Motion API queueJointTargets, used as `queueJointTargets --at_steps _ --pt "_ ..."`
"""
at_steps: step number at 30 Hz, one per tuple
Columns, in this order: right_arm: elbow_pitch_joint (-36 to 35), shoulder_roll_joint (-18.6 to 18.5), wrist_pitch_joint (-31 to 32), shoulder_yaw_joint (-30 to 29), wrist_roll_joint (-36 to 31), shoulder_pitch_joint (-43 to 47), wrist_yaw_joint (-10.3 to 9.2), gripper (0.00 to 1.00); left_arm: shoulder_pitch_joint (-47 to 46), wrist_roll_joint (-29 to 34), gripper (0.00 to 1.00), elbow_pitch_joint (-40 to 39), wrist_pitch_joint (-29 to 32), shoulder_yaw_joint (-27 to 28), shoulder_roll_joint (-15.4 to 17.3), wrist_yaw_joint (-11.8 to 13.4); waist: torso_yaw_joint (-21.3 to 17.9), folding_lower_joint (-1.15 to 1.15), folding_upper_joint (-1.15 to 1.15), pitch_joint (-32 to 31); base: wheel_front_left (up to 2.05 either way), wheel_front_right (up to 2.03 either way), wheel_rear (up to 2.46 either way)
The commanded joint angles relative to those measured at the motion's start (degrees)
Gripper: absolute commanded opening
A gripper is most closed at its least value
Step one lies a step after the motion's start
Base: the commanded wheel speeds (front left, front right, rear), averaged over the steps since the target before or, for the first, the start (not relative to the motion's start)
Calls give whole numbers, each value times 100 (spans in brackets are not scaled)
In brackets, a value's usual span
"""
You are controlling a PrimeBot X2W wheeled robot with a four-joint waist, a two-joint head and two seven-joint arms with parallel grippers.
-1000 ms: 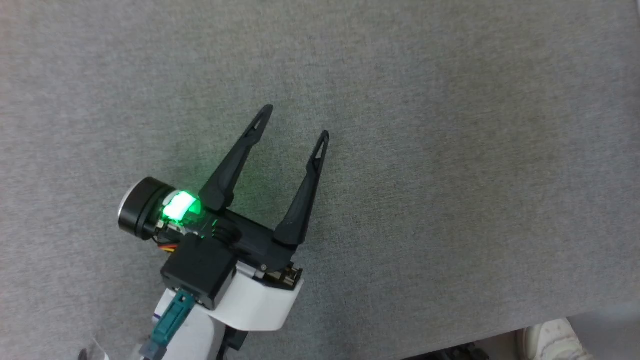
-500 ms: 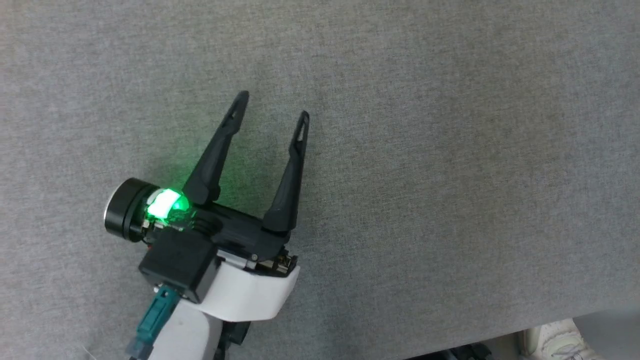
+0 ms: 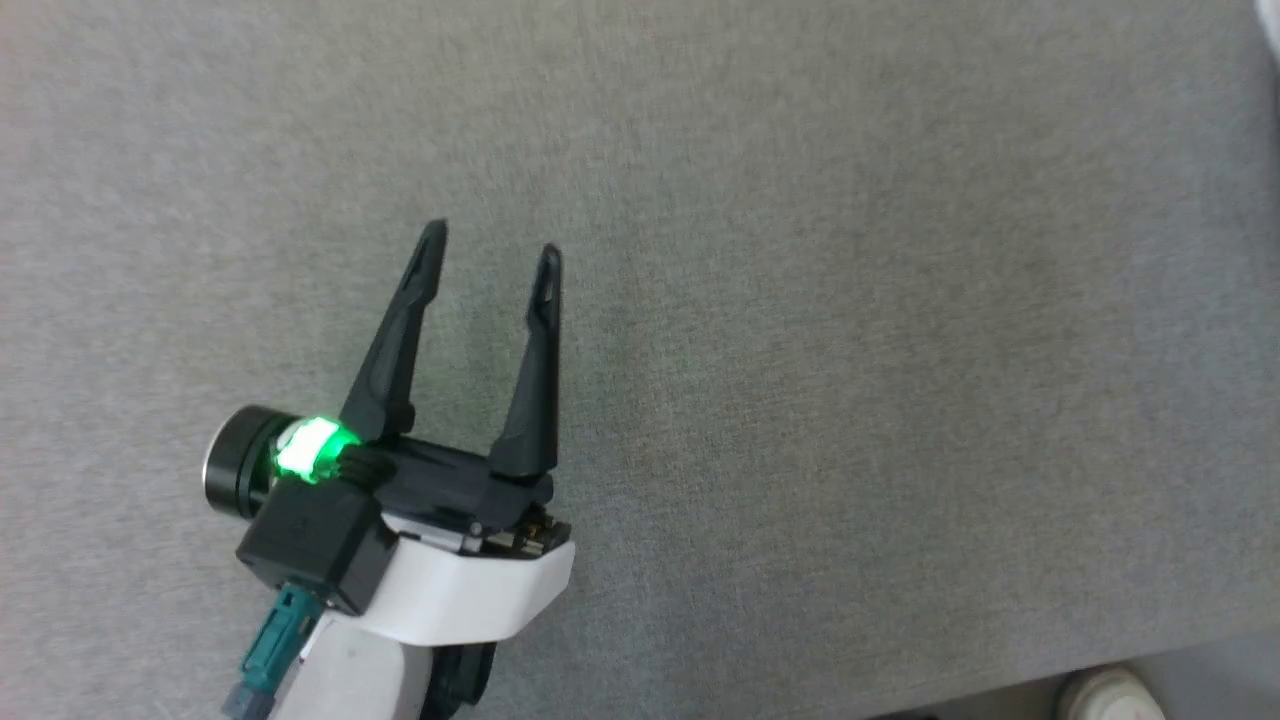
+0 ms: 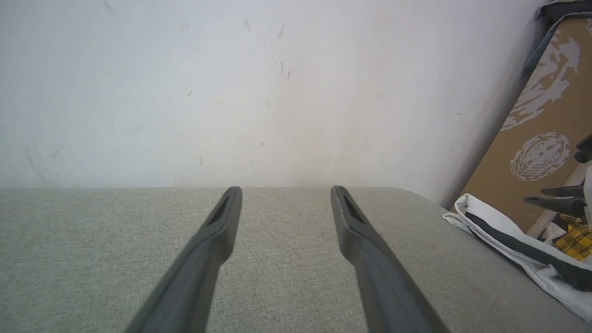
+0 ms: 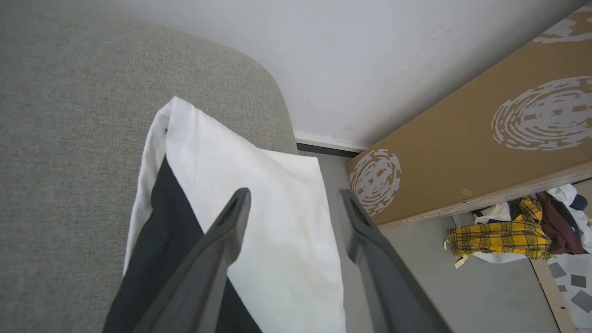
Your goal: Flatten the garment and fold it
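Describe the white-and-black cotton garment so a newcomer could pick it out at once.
Find the grey fabric-covered surface and follow it to the rounded corner beside the brown cardboard box. The white-and-black garment lies there, spilling over the edge. Unlike the yellow checked cloth beyond the box, it is plain white with a broad black panel.

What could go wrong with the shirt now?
The white T-shirt with black sleeves hangs partly over the rounded corner of the grey fabric surface, and the open right gripper above it holds nothing, so it might slide to the floor. The open left gripper is apart from it, so a one-sided pull could bunch it.
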Motion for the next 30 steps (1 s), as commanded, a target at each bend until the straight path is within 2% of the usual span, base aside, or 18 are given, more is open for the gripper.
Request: queueJointTargets --at_steps 1,7,9,10,12,13,16,17,23,30 --pt "-64 75 -54 -39 65 110 -12 100 67 -44 100 26 -50 40 -25 36 105 1 0 -488 0 0 0" --pt "-961 545 -443 -297 439 911 -12 100 399 -240 100 168 -153 189 -55 60 249 1 0 -1182 0 0 0" --pt "-1386 760 -524 -434 514 1261 -12 100 511 -269 100 223 -167 238 -48 70 291 1 0 -1369 0 0 0" --pt "-1857 1027 -587 -608 546 1643 -12 100 592 -270 100 318 -175 267 -32 76 346 1 0 -1556 0 0 0" --pt "-2101 1162 -610 -690 532 1837 -12 100 620 -261 100 382 -177 267 -18 70 372 1 0 -1642 0 0 0" --pt "-2575 1426 -619 -836 467 2224 -12 100 635 -248 100 531 -181 251 3 43 438 1 0 -1786 0 0 0" --pt "-3234 1863 -568 -1088 325 2775 -12 100 610 -215 100 783 -183 231 45 16 541 1 0 -1976 0 0 0" --pt "-3234 1863 -568 -1088 325 2775 -12 100 610 -215 100 783 -183 231 45 16 541 1 0 -1976 0 0 0" --pt "-4320 2732 -580 -1441 -238 3762 -12 100 789 -326 100 1092 -182 350 -39 207 724 1 0 -2289 0 0 0" --pt "-4828 3331 -812 -1425 -865 4543 -12 100 1193 -413 100 1332 -185 559 -23 431 869 1 0 -2581 0 0 0"
